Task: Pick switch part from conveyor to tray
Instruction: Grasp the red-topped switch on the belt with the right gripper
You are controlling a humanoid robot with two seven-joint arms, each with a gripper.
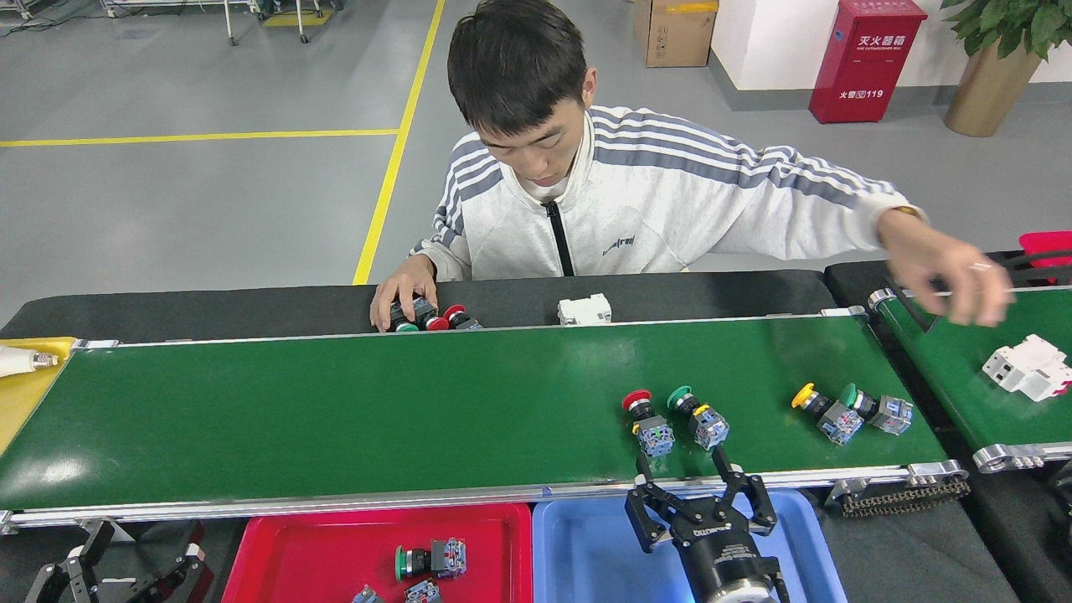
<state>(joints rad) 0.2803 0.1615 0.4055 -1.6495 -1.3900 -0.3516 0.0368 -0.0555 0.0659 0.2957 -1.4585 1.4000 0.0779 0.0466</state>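
Note:
The conveyor point(335, 410) is a long green belt running across the view. Toward its right end lie a red-capped switch part point(646, 424) and a green-capped one point(700, 420) side by side. Further right are a yellow-capped switch part point(824, 415) and another green-capped one point(879, 409). My right gripper point(680, 462) is open at the belt's near rail, just below the red and green pair, with nothing between its fingers. It hangs over the blue tray point(586, 544). The red tray point(293, 553) holds a few switch parts point(431, 559). My left gripper point(142, 540) is open and low at the bottom left.
A person sits behind the belt, one hand point(406, 293) on switch parts on the black table, the other hand point(955, 268) over the shorter belt point(946, 368) on the right. A white breaker point(1030, 367) lies there; another white part point(584, 310) sits behind the conveyor.

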